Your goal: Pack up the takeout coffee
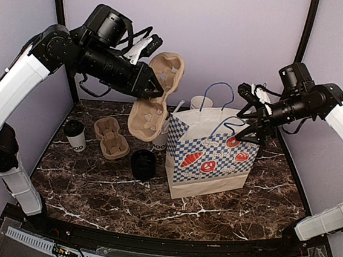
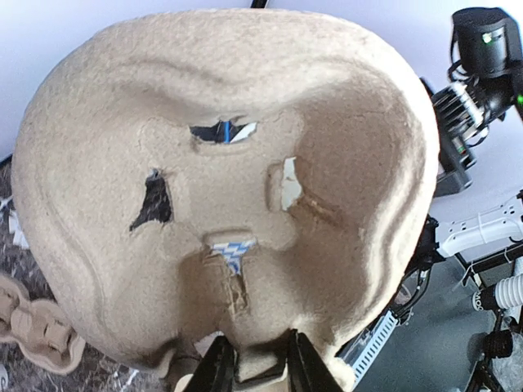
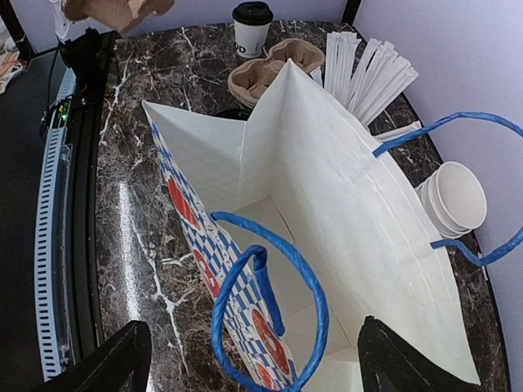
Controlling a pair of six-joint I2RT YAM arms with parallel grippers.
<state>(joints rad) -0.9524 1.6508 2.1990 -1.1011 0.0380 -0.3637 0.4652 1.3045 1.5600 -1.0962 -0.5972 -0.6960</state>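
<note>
We see left tool (image 2: 260,369) clenched on a raised carrier (image 2: 229,163), right tool (image 3: 260,359) released over the open bag (image 3: 327,188), coffee cup (image 1: 75,135) not yet packed, left on counter (image 1: 122,197).

An open paper bag (image 1: 211,156), checked blue and white with blue handles, stands on a dark marble counter (image 1: 93,188). Left of it a brown pulp carrier (image 1: 111,138) lies flat; a second carrier (image 1: 159,97) hangs raised above the counter. White straws (image 3: 368,69) stand behind the bag

Brown pulp carrier (image 2: 229,188) fills view — jaws pinch its lower edge.
</note>
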